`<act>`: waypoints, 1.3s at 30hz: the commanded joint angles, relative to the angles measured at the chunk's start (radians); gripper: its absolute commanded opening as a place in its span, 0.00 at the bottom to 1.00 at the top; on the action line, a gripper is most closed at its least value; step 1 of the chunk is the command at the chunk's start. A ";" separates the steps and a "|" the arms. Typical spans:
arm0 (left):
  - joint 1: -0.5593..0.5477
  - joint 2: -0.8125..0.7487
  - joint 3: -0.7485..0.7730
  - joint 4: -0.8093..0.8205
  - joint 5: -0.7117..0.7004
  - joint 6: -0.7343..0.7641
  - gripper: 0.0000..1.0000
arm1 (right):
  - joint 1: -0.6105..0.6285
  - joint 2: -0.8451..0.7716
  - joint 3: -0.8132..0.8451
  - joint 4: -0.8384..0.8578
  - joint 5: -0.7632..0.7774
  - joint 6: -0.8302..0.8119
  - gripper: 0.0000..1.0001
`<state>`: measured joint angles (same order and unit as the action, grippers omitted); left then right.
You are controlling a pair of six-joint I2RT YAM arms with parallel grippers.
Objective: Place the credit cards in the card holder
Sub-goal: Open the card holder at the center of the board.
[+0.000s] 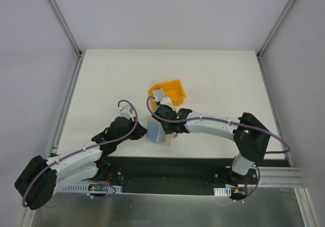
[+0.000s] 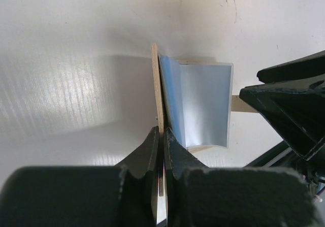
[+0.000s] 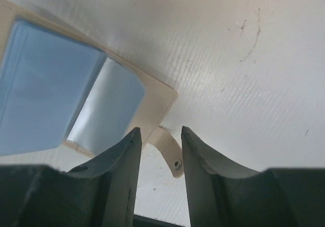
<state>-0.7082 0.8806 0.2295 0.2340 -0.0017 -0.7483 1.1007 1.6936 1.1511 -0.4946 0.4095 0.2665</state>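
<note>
Beige and soft, the small folding card holder (image 3: 157, 97) lies open on the white table (image 1: 213, 74), near the front edge and between our two arms. Shiny pale blue plastic sleeves (image 3: 45, 85) show inside it. Our left gripper (image 2: 162, 133) is clamped on one thin beige flap (image 2: 158, 85) and holds it up on its edge. Our right gripper (image 3: 160, 135) has its jaws apart with the little snap strap (image 3: 170, 153) between them, and we cannot see it pinched. Behind, several grey cards sit in the yellow plastic bin (image 1: 176, 85). We think the trick is a firm left hold, so the pocket gapes, and a slow, gentle right hand.
</note>
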 commanded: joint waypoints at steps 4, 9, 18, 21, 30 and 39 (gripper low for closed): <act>-0.011 -0.002 0.008 0.011 0.000 -0.011 0.00 | 0.013 -0.133 -0.040 0.144 -0.036 -0.018 0.34; -0.013 0.004 0.007 0.011 -0.004 -0.010 0.00 | 0.013 -0.101 -0.064 0.258 -0.211 -0.003 0.21; -0.013 0.006 0.011 0.005 0.000 0.021 0.00 | -0.002 0.051 -0.083 0.295 -0.321 0.091 0.11; -0.013 0.000 0.021 -0.015 0.000 0.058 0.07 | -0.009 0.057 -0.129 0.337 -0.342 0.092 0.11; -0.008 0.024 0.073 -0.050 0.040 0.168 0.24 | -0.025 0.098 -0.143 0.355 -0.399 0.053 0.10; 0.006 0.060 0.099 -0.051 0.043 0.170 0.20 | -0.033 0.098 -0.146 0.360 -0.432 0.045 0.10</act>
<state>-0.7074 0.9390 0.2932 0.1791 0.0265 -0.6052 1.0710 1.7721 1.0172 -0.1238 0.0170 0.3283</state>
